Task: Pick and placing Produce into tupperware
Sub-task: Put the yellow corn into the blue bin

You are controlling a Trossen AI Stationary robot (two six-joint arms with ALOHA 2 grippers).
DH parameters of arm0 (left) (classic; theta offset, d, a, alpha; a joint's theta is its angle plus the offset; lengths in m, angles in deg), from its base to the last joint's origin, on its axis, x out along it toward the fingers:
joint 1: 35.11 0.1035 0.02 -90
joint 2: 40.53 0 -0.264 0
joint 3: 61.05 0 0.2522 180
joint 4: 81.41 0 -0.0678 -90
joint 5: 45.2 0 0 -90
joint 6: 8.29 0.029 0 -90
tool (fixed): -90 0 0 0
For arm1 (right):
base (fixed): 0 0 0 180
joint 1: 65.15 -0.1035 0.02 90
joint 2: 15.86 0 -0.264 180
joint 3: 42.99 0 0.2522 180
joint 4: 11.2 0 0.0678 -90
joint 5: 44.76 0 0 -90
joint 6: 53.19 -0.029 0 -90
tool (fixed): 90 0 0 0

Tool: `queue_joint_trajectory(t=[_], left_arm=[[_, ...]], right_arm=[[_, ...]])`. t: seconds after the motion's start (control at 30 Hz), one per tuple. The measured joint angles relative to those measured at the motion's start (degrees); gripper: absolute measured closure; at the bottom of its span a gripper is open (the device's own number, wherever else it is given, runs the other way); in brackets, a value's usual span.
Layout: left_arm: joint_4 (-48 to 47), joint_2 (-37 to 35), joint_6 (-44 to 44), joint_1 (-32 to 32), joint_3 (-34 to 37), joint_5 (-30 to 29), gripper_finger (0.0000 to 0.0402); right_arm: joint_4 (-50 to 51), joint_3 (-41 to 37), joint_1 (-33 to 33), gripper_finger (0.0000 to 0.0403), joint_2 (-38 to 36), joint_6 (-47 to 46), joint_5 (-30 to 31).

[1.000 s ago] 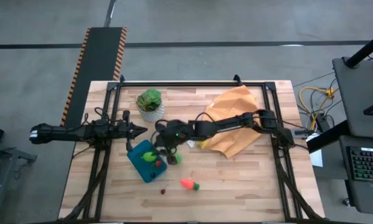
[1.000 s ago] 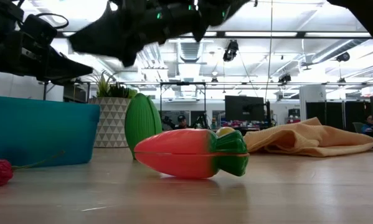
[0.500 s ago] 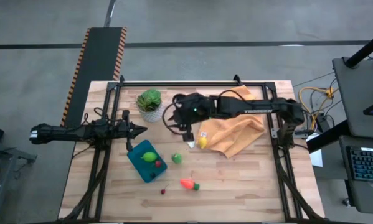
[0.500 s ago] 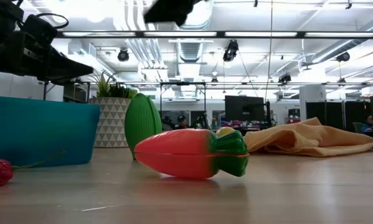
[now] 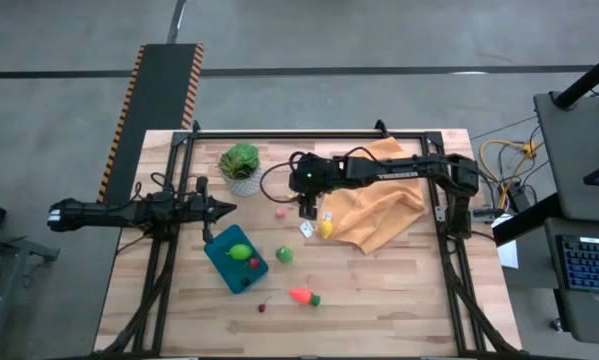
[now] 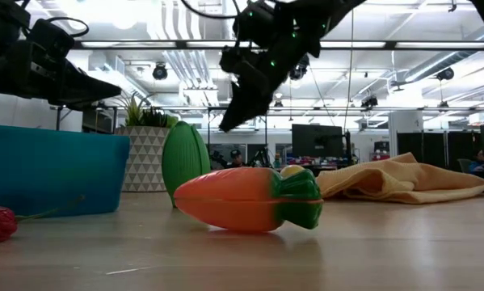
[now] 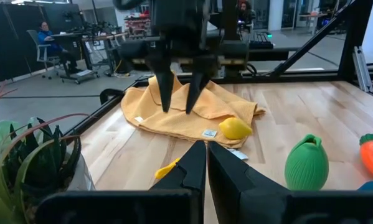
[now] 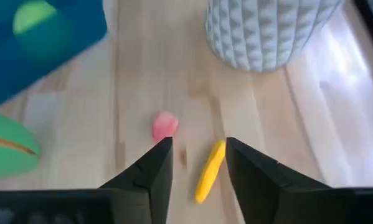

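Observation:
The teal tupperware (image 5: 229, 270) lies left of centre with a lime-green piece (image 5: 239, 251) and a small red piece (image 5: 254, 263) inside. Loose produce on the table: a green piece (image 5: 284, 255), a carrot (image 5: 304, 296), a cherry (image 5: 262, 307), a lemon (image 5: 325, 229), a pink piece (image 8: 165, 124) and a thin yellow piece (image 8: 210, 171). My right gripper (image 5: 305, 208) hangs open and empty above the table between the plant pot and the lemon, pointing slantwise down over the thin yellow piece. My left gripper (image 5: 219, 208) waits shut at the left, above the tupperware's far corner.
A leafy plant in a white patterned pot (image 5: 241, 168) stands at the far left of the work area. A crumpled orange cloth (image 5: 379, 200) covers the far right, under my right arm. A black frame (image 5: 309, 133) borders the table.
My right gripper has left the spot beside the tupperware and the green piece. It rose and swung toward the table's far edge, then tipped down, and now hangs near the plant pot and the lemon. The produce has stayed in place.

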Motion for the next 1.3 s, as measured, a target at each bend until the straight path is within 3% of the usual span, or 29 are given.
queue_joint_trajectory(t=[0.23,0.4,0.8,1.3], left_arm=[[-0.02,0.05,-0.03,0.00,0.00,0.00,0.0402],[-0.02,0.00,-0.10,0.01,0.00,0.00,0.0402],[-0.02,0.01,-0.08,0.01,0.00,0.00,0.0402],[-0.05,0.17,0.04,0.01,-0.02,0.00,0.0402]], right_arm=[[-3.15,-0.96,-0.02,0.0195,4.93,-1.52,-1.01],[-2.97,1.13,0.13,0.0174,9.80,-3.03,-0.84],[-1.79,3.51,1.24,0.0179,13.98,-3.25,1.33],[0.14,4.32,2.75,0.0181,9.94,-3.82,2.40]])
